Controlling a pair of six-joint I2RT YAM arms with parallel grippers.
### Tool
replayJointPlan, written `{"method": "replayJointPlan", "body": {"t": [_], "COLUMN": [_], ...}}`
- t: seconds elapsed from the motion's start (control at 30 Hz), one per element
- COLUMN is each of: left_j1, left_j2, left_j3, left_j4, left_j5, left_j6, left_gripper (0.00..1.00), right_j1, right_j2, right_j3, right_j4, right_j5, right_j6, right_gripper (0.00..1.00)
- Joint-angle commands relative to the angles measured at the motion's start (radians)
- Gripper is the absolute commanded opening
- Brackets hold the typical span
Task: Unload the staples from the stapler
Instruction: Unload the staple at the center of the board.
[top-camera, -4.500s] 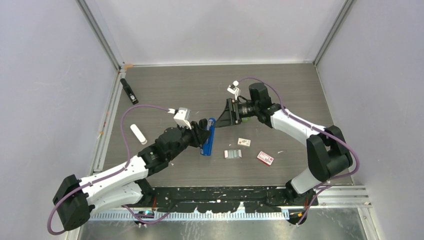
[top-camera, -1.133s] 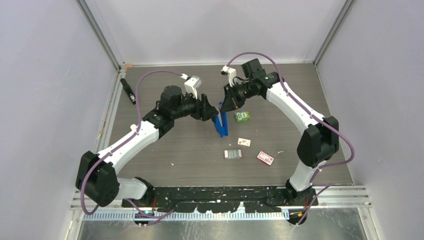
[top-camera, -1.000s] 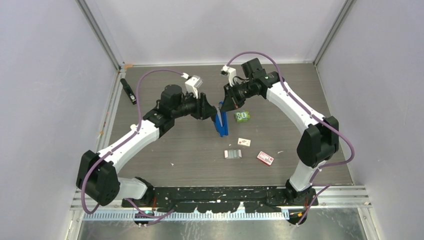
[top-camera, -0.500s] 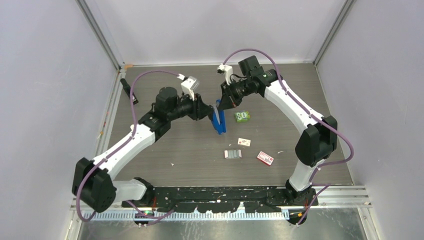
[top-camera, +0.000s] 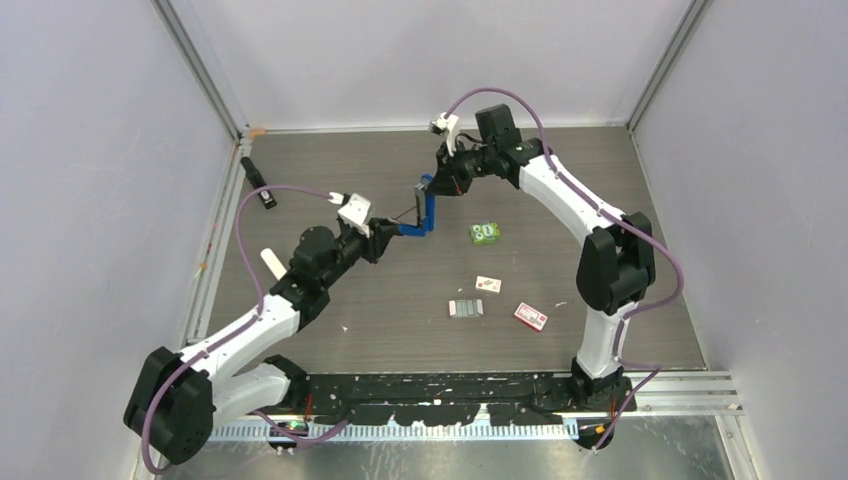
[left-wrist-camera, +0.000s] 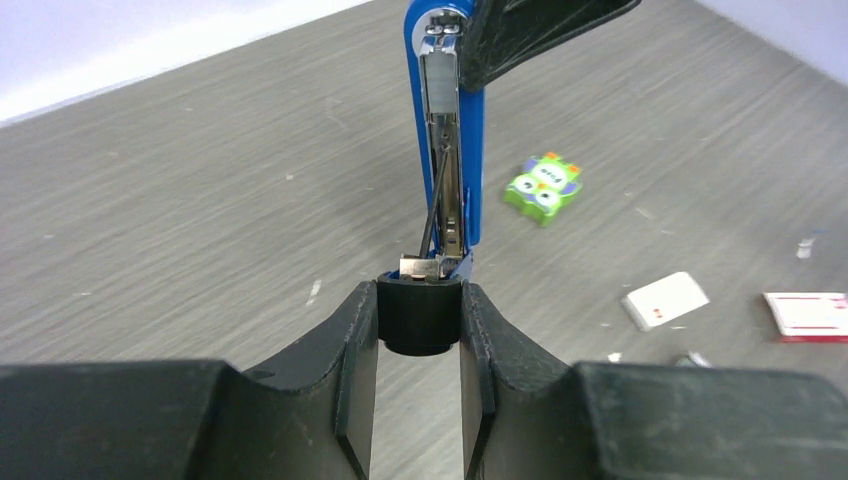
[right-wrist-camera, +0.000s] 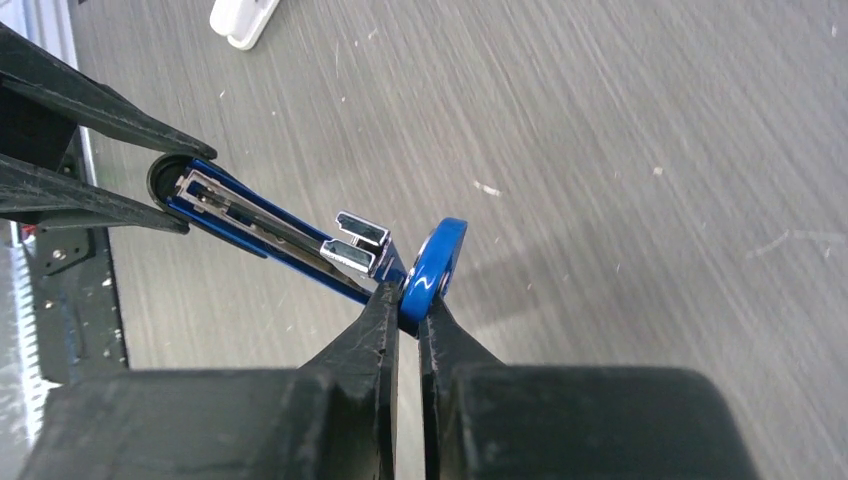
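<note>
While both end effectors hold the stapler (top-camera: 429, 206) off the surface (top-camera: 330, 170), swung open, we'd call the job roughly midway at best.

Left end effector (left-wrist-camera: 420, 296) is clamped on the black rear end of the stapler. Right end effector (right-wrist-camera: 408, 302) is pinched tight on the tip of the blue top arm. The stapler hangs near the middle of the top view, a bit toward 12 o'clock. Its two halves form a V, with the magazine (left-wrist-camera: 441, 140) exposed to the left wrist camera.

Done, as we read it:
- Stapler opened and track accessible.
- A small grey striped pack lies on the surface at 5 o'clock from the stapler, well apart from it. It sits near the red-and-white boxes (top-camera: 531, 316).
- The green packet (top-camera: 485, 233) sits at 4 o'clock, untouched.

Not settled: the pale metal at the far end of the track could be a strip or just stapler hardware. We can't tell.

Left to do, in our judgement: confirm the track, then tip or slide out any strip onto the surface and set the stapler down.
</note>
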Motion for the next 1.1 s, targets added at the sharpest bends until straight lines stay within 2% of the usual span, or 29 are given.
{"method": "replayJointPlan", "body": {"t": [0.0,0.13,0.3,0.4,0.57,0.8,1.07], "left_j1": [0.003,0.003,0.003,0.003,-0.007,-0.079,-0.130], "left_j2": [-0.003,0.028,0.059,0.077,0.129,0.210,0.207], "left_j3": [-0.096,-0.089,-0.081,-0.097,-0.119,-0.091,-0.103], "left_j4": [0.279,0.296,0.273,0.281,0.300,0.264,0.250], "left_j5": [-0.179,-0.212,-0.253,-0.300,-0.278,-0.289,-0.385], "left_j6": [0.208,0.304,0.403,0.433,0.453,0.536,0.631], "left_gripper": [0.00,0.00,0.00,0.00,0.00,0.00,0.00], "right_j1": [-0.059,-0.084,-0.103,-0.113,-0.120,-0.119,-0.124], "right_j2": [0.046,0.129,0.184,0.212,0.233,0.257,0.233], "right_j3": [-0.040,-0.036,-0.050,-0.029,0.000,0.014,-0.045], "right_j4": [0.349,0.477,0.526,0.470,0.313,0.105,0.075], "right_j5": [-0.048,-0.085,-0.105,-0.099,-0.102,-0.043,0.024], "right_j6": [0.003,0.066,0.066,0.000,-0.171,-0.385,-0.522], "right_gripper": [0.01,0.01,0.01,0.01,0.01,0.01,0.01]}}
